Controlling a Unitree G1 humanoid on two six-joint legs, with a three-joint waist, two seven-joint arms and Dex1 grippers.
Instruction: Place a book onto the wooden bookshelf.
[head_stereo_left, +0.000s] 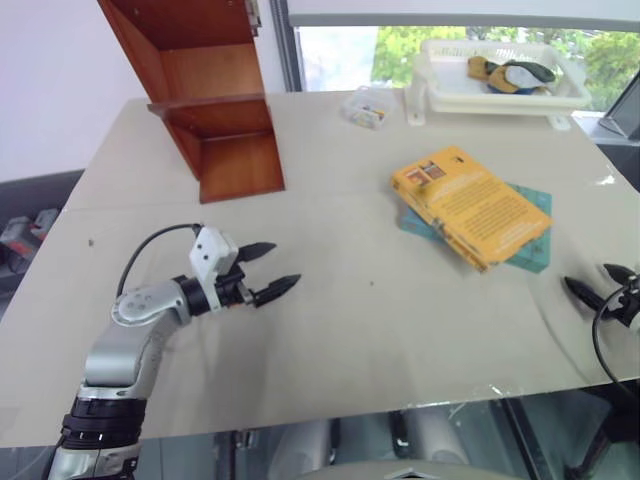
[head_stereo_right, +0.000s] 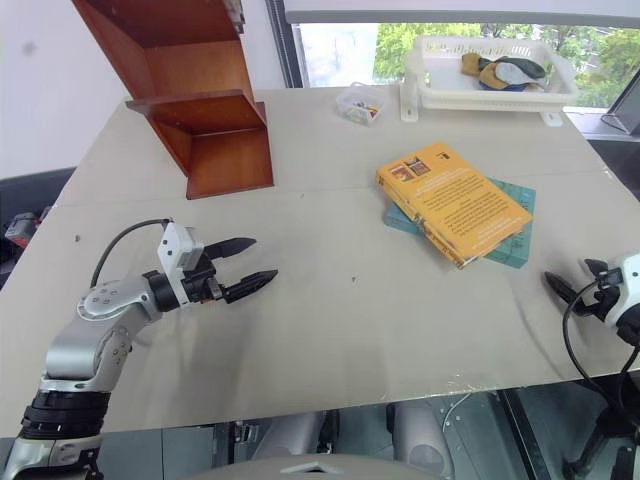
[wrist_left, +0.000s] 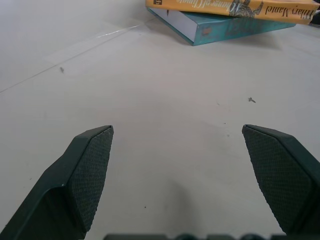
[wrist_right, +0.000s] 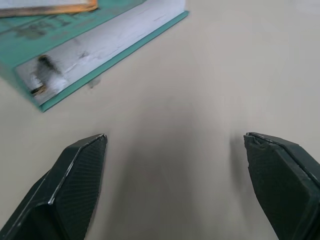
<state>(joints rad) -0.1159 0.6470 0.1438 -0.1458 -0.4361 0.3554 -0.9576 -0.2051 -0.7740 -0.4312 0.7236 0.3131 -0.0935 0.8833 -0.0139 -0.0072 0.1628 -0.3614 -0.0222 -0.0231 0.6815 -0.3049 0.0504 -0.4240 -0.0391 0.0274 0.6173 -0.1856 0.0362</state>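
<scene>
Yellow-orange book (head_stereo_left: 470, 206) lying flat atop a teal-blue book (head_stereo_left: 524, 250), at two o'clock on the grey table (head_stereo_left: 340, 330), untouched. Reddish-brown wooden bookshelf (head_stereo_left: 205, 95) standing at eleven o'clock, well apart from the books. White tray (head_stereo_left: 500, 92) at one o'clock by the window. Left gripper (head_stereo_left: 272, 268) at eight o'clock, fingers spread wide, holding nothing. Right gripper (head_stereo_left: 598, 283) at four o'clock, likewise wide and empty. Book spine lettering legible from left wrist view; teal book's white page edge from right wrist view.
</scene>
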